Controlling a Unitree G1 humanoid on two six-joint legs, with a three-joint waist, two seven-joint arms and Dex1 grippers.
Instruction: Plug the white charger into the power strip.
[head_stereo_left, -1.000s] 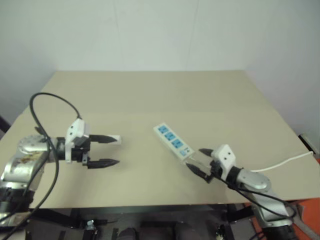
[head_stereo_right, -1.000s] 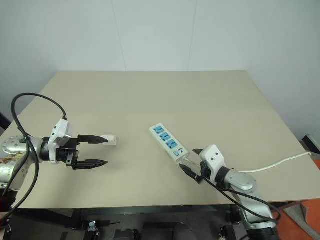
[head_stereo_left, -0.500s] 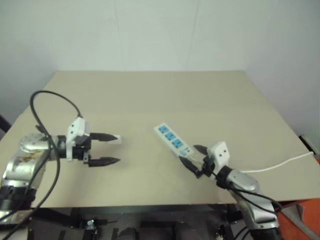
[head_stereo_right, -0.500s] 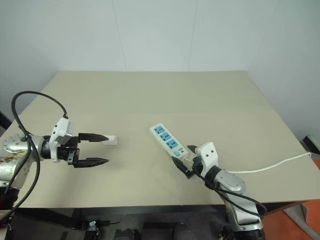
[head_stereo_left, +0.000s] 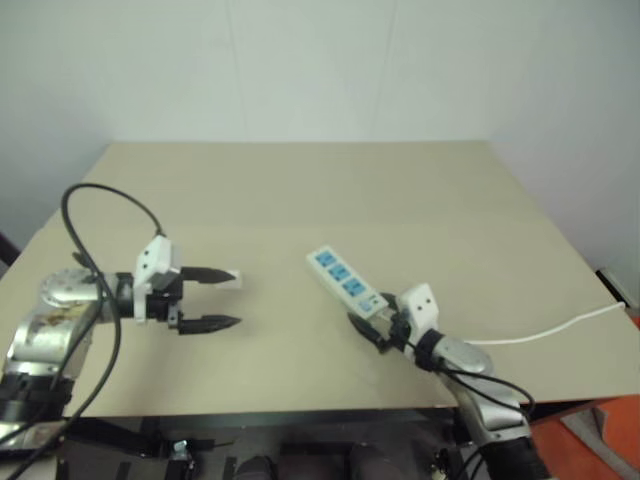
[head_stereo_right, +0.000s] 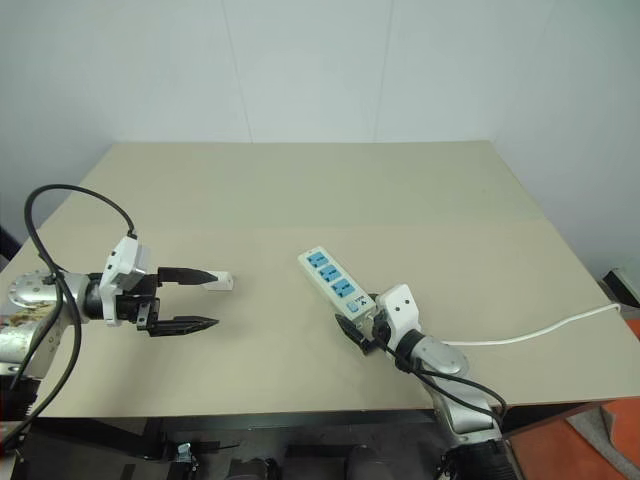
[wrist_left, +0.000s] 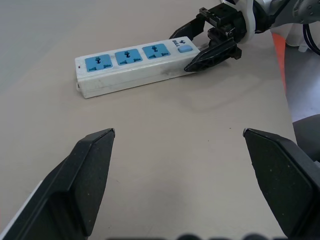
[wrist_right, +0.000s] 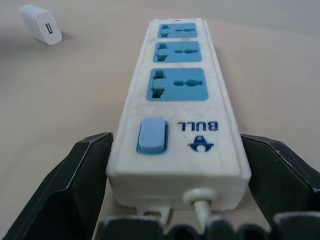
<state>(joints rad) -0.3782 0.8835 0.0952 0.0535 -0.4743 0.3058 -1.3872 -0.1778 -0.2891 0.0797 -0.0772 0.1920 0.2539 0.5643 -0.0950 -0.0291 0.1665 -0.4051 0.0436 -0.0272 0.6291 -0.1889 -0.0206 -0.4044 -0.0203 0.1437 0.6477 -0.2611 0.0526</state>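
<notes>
The power strip (head_stereo_left: 344, 284) lies slanted at the table's middle, its three blue sockets facing up. My right gripper (head_stereo_left: 368, 322) is open, and its black fingers (wrist_right: 82, 180) flank the strip's cord end beside the blue switch (wrist_right: 151, 135). The white charger (head_stereo_left: 229, 277) lies on the table to the left, at the tip of the far finger of my left gripper (head_stereo_left: 230, 297). The left gripper is open and points toward the strip (wrist_left: 129, 65), with bare table between its fingers. The charger (wrist_right: 41, 31) also shows small beyond the strip in the right wrist view.
The strip's thin white cord (head_stereo_left: 545, 329) trails right, off the table's right edge. A black cable (head_stereo_left: 100, 200) loops above my left arm. The tan table (head_stereo_left: 300, 190) spreads far behind the strip.
My right gripper has slid left and forward, so its fingers now flank the strip's cord end instead of hanging behind it. The left gripper and the charger have stayed put.
</notes>
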